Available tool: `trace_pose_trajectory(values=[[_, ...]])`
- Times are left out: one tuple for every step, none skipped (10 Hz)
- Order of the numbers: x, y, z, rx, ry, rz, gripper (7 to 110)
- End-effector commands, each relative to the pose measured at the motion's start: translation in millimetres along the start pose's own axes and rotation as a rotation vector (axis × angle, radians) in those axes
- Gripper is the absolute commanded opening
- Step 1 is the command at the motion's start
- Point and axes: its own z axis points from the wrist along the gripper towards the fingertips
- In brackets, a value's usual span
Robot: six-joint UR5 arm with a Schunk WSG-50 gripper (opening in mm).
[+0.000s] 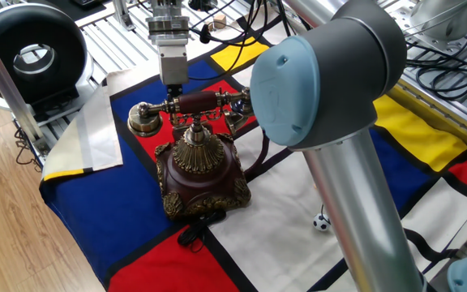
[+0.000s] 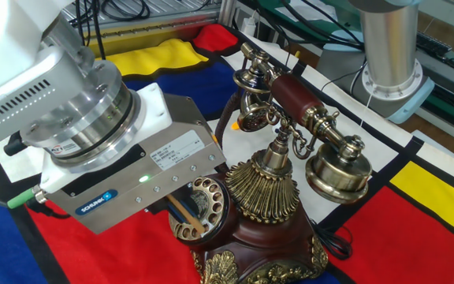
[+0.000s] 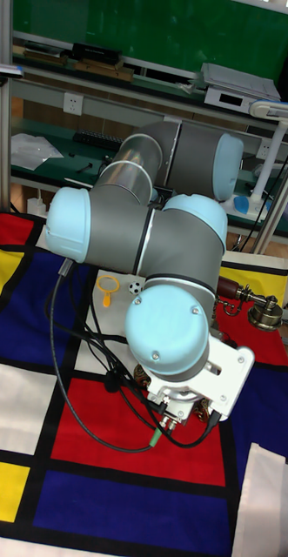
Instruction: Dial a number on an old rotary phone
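Reaching down over the rotary dial point(image 2: 197, 208) of the old rotary phone point(image 1: 200, 158) on the colour-block cloth point(image 1: 128, 231), the gripper point(image 2: 181, 211) presses a thin stick point(image 2: 184, 213) there, its opening hidden.

My gripper point(image 2: 181, 211) hangs over the dial point(image 2: 198, 208) on the front of the old rotary phone point(image 1: 201, 166), which stands mid-cloth point(image 1: 128, 227). The handset point(image 2: 302, 118) lies across its cradle. A small ball point(image 1: 321, 222) sits on a white patch of the cloth.
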Motion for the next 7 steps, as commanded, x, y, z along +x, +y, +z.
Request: trace_pose_trajectory(values=[[-2.6, -2.1, 0.2, -0.002, -0.007, -0.002, 7], [-3.0, -4.1, 0.8, 0.002, -0.004, -0.001, 7], [-2.7, -5.5, 1.0, 0.003, -0.003, 0.0, 7], [-2.3, -6.5, 0.0, 0.002, -0.004, -0.004, 7], [-0.5, -6.5, -1.8, -0.002, -0.002, -0.006, 7], [0.6, -6.7, -2.7, -0.002, 0.0, -0.006, 7], [-0.2, -5.9, -2.5, -0.005, -0.001, -0.005, 7]])
